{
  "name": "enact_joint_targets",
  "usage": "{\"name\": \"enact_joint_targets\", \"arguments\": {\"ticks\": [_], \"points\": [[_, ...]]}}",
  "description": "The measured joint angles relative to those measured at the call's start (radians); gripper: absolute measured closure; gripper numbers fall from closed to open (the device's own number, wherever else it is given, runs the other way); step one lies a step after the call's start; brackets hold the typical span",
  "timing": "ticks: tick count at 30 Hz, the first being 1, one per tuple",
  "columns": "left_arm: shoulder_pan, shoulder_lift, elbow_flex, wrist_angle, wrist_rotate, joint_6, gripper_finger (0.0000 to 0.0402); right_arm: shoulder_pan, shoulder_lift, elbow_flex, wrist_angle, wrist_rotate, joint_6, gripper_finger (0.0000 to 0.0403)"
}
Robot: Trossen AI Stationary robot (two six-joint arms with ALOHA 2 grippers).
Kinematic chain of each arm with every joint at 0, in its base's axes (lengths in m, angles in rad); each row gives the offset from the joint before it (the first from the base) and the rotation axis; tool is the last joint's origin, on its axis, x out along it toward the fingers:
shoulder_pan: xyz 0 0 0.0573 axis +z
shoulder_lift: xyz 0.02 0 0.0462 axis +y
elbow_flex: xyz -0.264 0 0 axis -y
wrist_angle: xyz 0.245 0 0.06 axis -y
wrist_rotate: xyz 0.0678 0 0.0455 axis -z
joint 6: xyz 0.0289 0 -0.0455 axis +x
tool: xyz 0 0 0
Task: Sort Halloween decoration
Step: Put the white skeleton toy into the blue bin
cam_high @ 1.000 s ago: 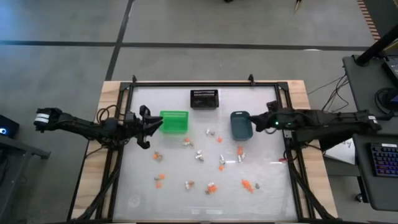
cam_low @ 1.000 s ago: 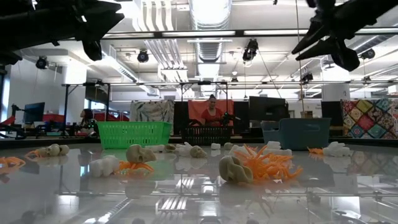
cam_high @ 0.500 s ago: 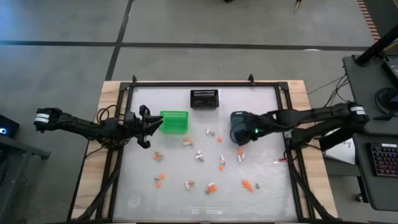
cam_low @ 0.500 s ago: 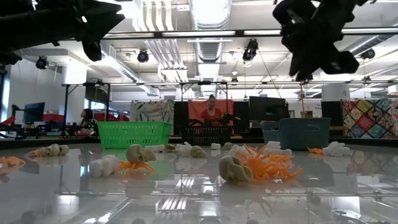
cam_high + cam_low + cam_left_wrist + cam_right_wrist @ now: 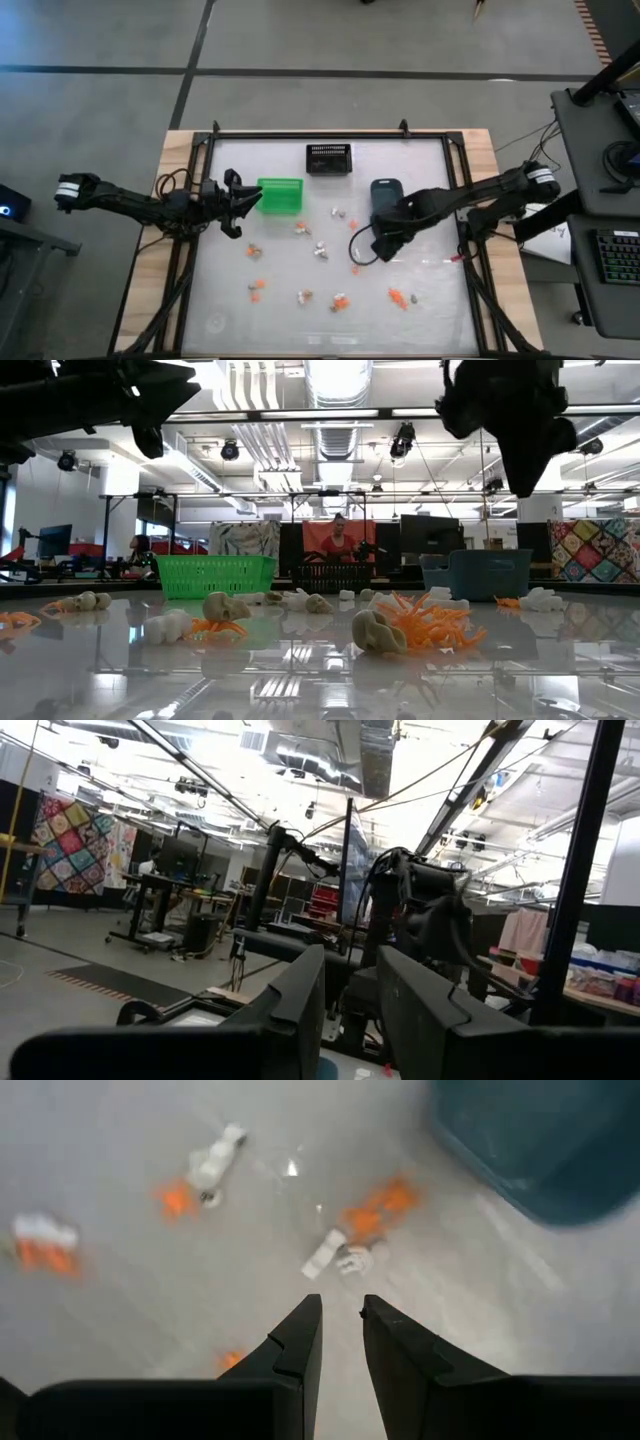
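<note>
Just below right gripper (image 5: 341, 1312) — trinkets (image 5: 352, 1242), apart, untouched

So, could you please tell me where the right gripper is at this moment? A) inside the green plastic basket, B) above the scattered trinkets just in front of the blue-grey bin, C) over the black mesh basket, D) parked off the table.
B: in the high view the right gripper hangs over loose orange and white trinkets beside the blue-grey bin, with nothing between its fingers.
</note>
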Motion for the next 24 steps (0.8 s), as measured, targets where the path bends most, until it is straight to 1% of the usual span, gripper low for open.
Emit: {"name": "enact_joint_targets", "arguments": {"ticks": [7, 10, 18, 24], "points": [[0.0, 0.001, 0.0, 0.0, 0.0, -0.014, 0.0323, 0.042, 0.101, 0.053, -0.006, 0.001, -0.332, 0.0335], [0.0, 0.002, 0.0, 0.0, 0.0, -0.016, 0.0323, 0.042, 0.137, 0.054, -0.008, 0.002, -0.435, 0.0335], [0.0, 0.005, 0.0, -0.001, 0.0, -0.023, 0.0323, 0.042, 0.22, 0.054, -0.01, 0.002, -0.571, 0.0335], [0.0, 0.005, 0.0, -0.004, 0.0, -0.023, 0.0323, 0.042, 0.252, 0.054, -0.009, 0.002, -0.618, 0.0335]]}}
